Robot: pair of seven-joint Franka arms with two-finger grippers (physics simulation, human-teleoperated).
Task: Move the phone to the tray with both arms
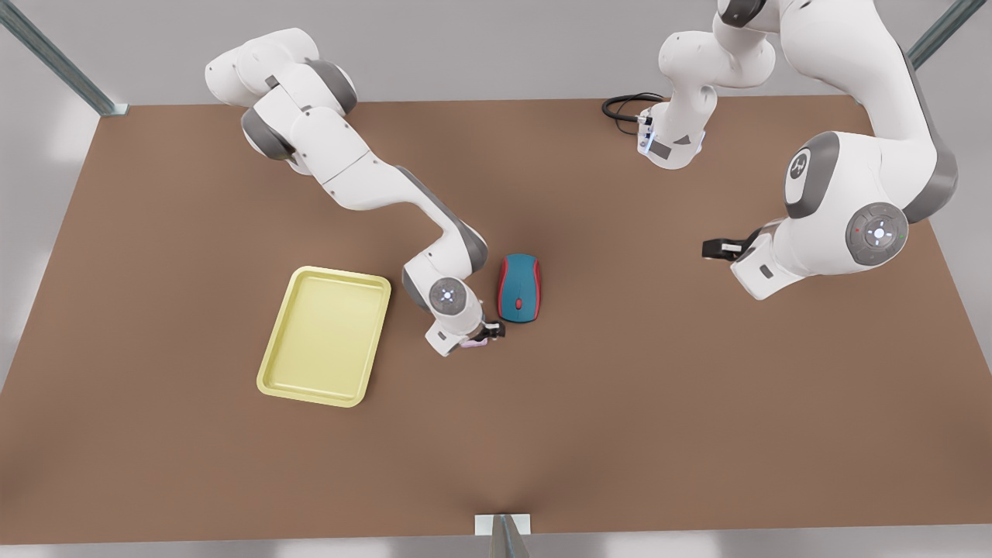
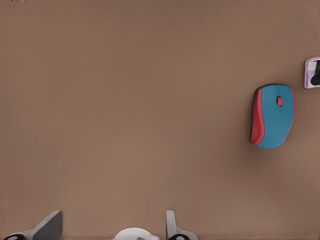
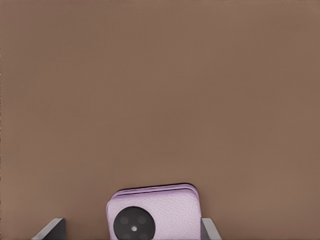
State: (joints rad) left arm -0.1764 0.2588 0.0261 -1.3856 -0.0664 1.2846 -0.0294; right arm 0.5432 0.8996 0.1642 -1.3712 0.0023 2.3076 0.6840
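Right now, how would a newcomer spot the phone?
Find the yellow tray on the brown table. Between it and the teal-and-red mouse, the right gripper is at the phone. It is small, flat, pale pink, far smaller than the mouse.

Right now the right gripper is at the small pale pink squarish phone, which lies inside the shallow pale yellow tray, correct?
Not inside. The front view shows the phone on the brown table beside the tray, apart from it; the right gripper is at it.
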